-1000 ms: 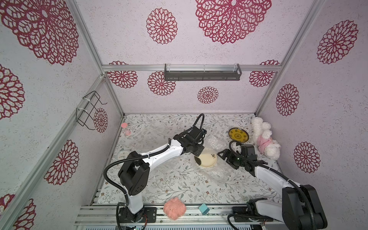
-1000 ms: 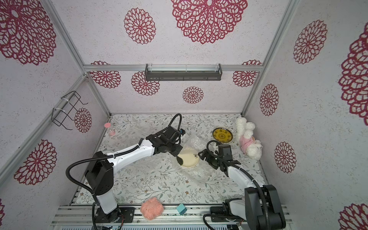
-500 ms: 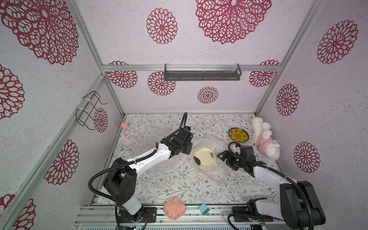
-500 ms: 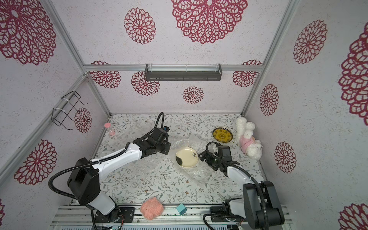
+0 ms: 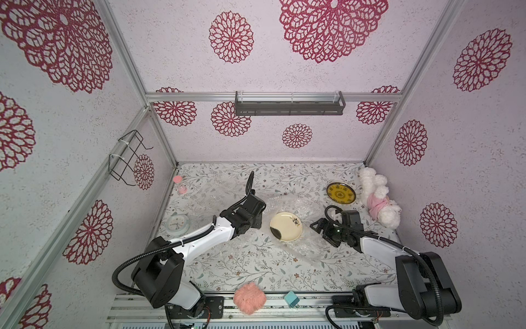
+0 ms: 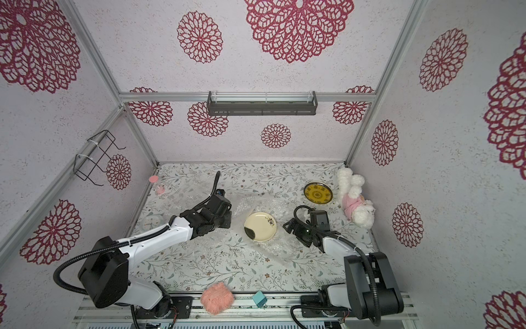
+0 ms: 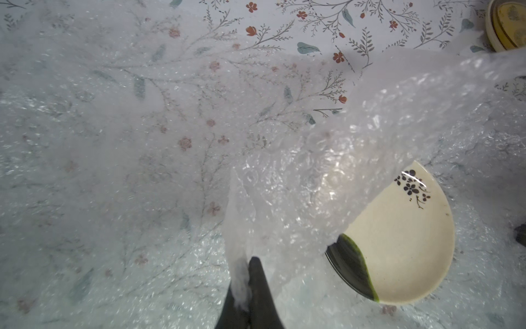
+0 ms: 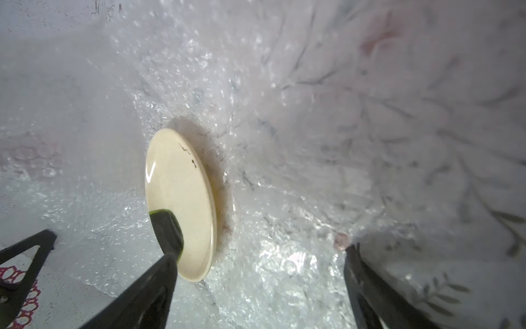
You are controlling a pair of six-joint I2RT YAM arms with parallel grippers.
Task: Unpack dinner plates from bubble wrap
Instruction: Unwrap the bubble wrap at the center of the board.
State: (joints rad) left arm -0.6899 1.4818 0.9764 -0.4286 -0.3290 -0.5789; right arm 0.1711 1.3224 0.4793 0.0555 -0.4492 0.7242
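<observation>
A cream dinner plate with a dark flower motif lies uncovered on the crinkled bubble wrap at mid-table. My left gripper is shut on a flap of that wrap, raised just left of the plate; in a top view it sits by the plate's left rim. My right gripper stands open over the wrap right of the plate, holding nothing. A yellow patterned plate lies bare at the back right.
More clear wrap is spread at the left, near a round clock and a pink hourglass. A plush toy lies at the right wall. A pink fluffy ball and a teal cube sit on the front rail.
My left gripper has drawn back to the left from above the plate, pulling the wrap flap with it, and the cream plate now lies uncovered. The right arm has barely moved.
</observation>
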